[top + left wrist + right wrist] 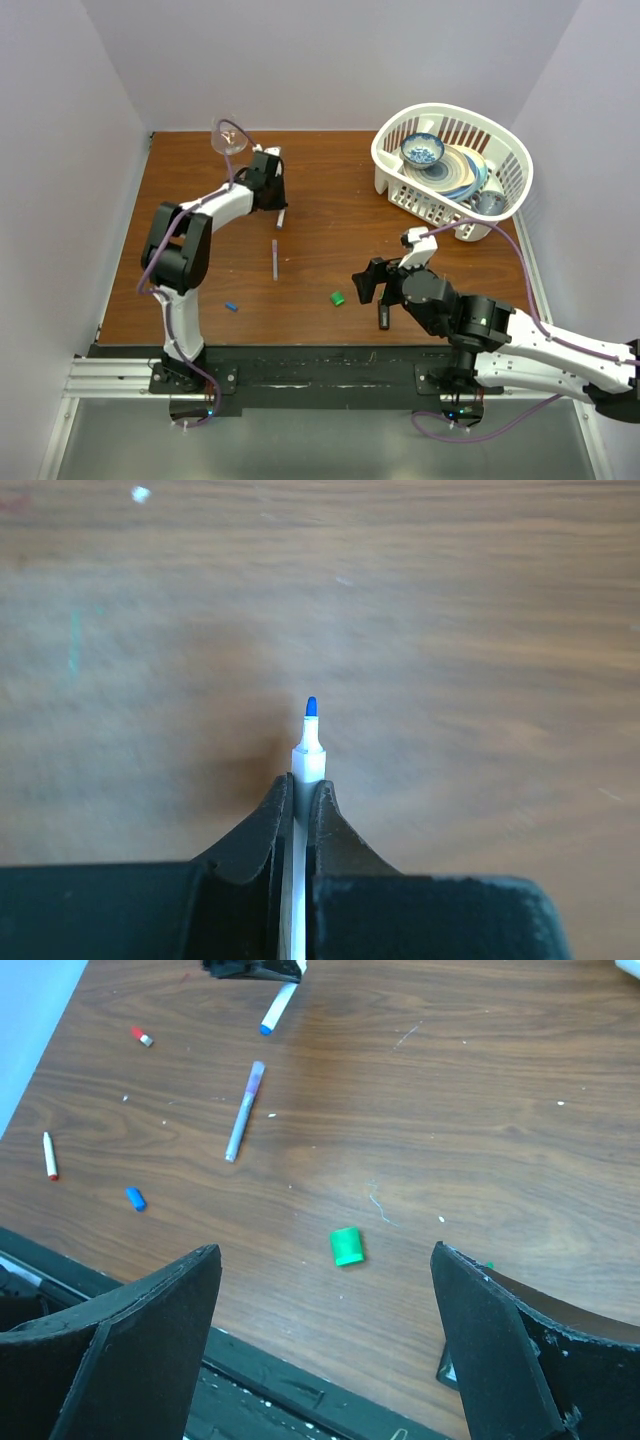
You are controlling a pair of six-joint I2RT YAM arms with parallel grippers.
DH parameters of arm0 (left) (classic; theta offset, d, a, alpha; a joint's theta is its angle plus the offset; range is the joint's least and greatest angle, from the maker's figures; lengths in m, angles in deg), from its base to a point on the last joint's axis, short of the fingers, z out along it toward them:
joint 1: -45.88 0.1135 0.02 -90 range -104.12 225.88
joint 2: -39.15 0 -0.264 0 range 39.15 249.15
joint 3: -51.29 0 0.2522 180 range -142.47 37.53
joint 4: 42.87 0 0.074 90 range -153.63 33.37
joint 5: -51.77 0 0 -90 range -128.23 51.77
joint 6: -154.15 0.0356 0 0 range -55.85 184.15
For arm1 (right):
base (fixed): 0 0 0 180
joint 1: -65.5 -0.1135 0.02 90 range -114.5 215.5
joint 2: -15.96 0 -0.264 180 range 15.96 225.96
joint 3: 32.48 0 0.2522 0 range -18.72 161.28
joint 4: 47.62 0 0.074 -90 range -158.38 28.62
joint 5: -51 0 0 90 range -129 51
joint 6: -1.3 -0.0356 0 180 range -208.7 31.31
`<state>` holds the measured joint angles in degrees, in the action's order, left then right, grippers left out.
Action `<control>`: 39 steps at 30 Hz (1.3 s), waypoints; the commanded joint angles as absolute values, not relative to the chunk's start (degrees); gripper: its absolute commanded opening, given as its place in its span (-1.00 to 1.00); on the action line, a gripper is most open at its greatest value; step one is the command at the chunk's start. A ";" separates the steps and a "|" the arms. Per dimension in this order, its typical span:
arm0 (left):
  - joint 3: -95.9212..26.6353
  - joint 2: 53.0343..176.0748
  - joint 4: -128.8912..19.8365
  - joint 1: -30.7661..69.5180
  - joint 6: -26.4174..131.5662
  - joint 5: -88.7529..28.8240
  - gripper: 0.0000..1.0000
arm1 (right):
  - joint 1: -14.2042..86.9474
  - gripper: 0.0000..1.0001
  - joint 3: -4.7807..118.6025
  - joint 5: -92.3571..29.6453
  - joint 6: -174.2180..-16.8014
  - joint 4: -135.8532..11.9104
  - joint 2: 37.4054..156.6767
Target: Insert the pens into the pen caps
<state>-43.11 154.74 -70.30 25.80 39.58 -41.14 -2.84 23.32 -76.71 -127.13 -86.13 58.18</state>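
Note:
My left gripper (281, 205) (303, 785) is shut on the thin white pen (309, 750), whose blue tip points out past the fingers, at the far middle of the table. The pen also shows in the right wrist view (280, 1008). The purple-grey pen (275, 258) (245, 1110) lies loose below it. My right gripper (372, 285) (326, 1250) is open and empty, high above the table. The blue cap (231, 307) (135, 1198) and red cap (142, 1036) lie to the left. The black marker (383, 318) lies below my right gripper.
A white basket (395, 165) holding bowls and plates stands at the back right. A small white stick with a red tip (48, 1155) lies near the left edge. The black front rail (320, 360) runs along the near table edge.

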 commanded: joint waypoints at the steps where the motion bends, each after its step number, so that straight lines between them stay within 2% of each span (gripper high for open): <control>1: -36.33 141.31 -61.49 25.31 33.49 -31.47 -1.00 | -2.88 0.79 22.50 -76.18 -127.28 -78.17 58.15; 7: -24.89 127.60 -50.42 24.69 25.76 -21.36 -1.00 | 0.27 0.71 24.60 -66.53 -122.27 -68.59 63.14; 10: -20.14 121.53 -45.74 24.43 20.93 -17.41 -1.00 | 7.03 0.69 26.45 -54.59 -124.28 -64.90 67.71; 11: -19.00 120.02 -44.51 24.34 20.04 -16.53 -1.00 | 9.14 0.68 26.19 -47.16 -126.64 -61.67 68.60; 12: -16.46 118.62 -41.46 24.26 18.99 -14.25 -1.00 | 12.81 0.67 25.75 -44.47 -127.88 -59.12 69.30; 15: -11.28 113.08 -35.92 24.26 14.51 -11.26 -1.00 | 15.74 0.61 24.43 -37.78 -131.05 -49.79 72.46; 21: -3.01 102.54 -29.14 24.08 8.70 -10.10 -1.00 | 15.75 0.50 25.66 -34.87 -134.48 -39.85 79.06; 27: 0.00 99.01 -25.25 23.90 4.65 -8.26 -1.00 | 15.75 0.38 28.82 -32.94 -135.63 -36.86 84.15; 34: 1.93 97.25 -23.24 23.81 2.99 -8.17 -1.00 | 15.75 0.17 29.70 -30.65 -136.95 -34.22 87.50; 39: 2.89 96.46 -23.06 23.81 2.28 -8.08 -1.00 | 15.75 -0.08 29.61 -31.96 -137.21 -32.90 88.38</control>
<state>1.87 98.13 -27.05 23.99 3.77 -9.17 15.78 27.30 -32.36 -136.40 -37.30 88.14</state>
